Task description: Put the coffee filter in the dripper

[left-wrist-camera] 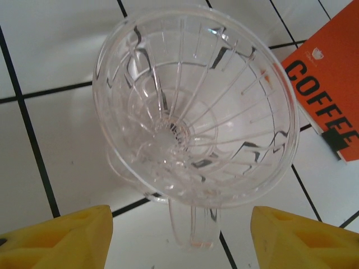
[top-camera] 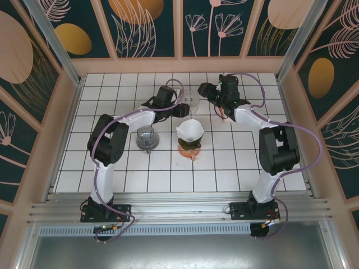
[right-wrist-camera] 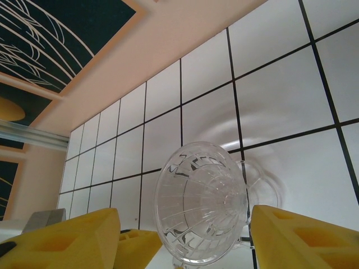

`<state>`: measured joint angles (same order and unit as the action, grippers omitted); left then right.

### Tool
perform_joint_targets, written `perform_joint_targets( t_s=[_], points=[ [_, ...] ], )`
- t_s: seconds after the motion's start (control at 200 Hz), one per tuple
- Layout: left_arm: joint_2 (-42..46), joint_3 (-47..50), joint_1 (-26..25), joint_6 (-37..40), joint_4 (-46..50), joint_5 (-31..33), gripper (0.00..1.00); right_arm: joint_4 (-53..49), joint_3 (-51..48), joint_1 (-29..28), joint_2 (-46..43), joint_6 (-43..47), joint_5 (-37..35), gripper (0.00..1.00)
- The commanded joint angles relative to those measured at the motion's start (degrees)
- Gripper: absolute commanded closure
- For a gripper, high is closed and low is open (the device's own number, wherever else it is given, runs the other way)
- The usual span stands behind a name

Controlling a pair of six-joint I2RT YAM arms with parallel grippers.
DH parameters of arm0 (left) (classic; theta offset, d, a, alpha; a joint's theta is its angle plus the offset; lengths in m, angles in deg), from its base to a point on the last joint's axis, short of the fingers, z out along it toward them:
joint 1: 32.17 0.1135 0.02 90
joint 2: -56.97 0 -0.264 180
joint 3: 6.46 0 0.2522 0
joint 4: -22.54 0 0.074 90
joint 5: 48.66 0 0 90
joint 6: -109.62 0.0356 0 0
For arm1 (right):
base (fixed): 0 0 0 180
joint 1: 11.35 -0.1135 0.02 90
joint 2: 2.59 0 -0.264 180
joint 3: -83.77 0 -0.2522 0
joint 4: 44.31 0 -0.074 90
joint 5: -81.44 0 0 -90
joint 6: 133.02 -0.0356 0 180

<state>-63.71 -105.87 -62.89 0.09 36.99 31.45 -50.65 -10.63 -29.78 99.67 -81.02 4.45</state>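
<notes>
At the left wrist view's right edge, an orange packet reads "COFFEE". Beside it stands the clear, ribbed dripper. The left tool and right tool both gape. The white paper filter sits mid-frame overhead.

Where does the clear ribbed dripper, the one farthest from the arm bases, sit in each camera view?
Top external: clear dripper far centre, just beyond the white filter.
Left wrist: centre, seen from above, handle nearest the camera, orange coffee packet at its right.
Right wrist: lower centre, mouth tipped toward the camera.
Shared landmark: the white tiled table with black grid lines.
</notes>
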Motion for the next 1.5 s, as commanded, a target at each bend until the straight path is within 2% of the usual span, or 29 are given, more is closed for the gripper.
perform_joint_targets(
  t_s=[0.0, 0.37, 0.49, 0.856, 1.046, 1.221, 1.356, 1.491],
  points=[
    [-2.2, -2.3, -0.3, 1.0, 1.1, 1.2, 0.35, 0.4, -0.9, 0.4, -2.9, 0.6, -1.0, 0.36],
    [-3.9, -3.9, -0.5, 1.6, 2.2, 3.1, 0.43, 0.8, -1.2, 0.5, -3.0, -0.1, -1.0, 0.36],
    [-2.5, -2.3, -0.5, 1.2, 1.2, 6.3, 0.36, 0.6, -1.1, 0.6, -3.1, -0.2, -1.0, 0.36],
    [0.5, -1.6, -0.1, 0.9, 0.9, 13.3, 0.33, 1.0, -1.7, 0.4, -3.5, -0.5, -0.8, 0.36],
    [3.2, 0.1, 0.1, 1.6, -1.4, 9.5, 0.32, 1.0, -1.7, 0.6, -3.6, -0.4, -0.7, 0.36],
    [6.5, 4.6, 1.9, 2.4, -4.4, 4.4, 0.38, 1.1, -2.0, 0.7, -3.8, -0.5, -0.8, 0.36],
    [7.7, 7.7, 5.0, 3.6, -6.5, -3.6, 0.37, 1.5, -2.2, 0.6, -3.6, -0.6, -0.5, 0.36],
    [7.3, 8.9, 5.1, 7.2, -7.6, -10.2, 0.33, 1.8, -2.3, 0.6, -3.2, -0.8, -0.3, 0.36]
  ],
)
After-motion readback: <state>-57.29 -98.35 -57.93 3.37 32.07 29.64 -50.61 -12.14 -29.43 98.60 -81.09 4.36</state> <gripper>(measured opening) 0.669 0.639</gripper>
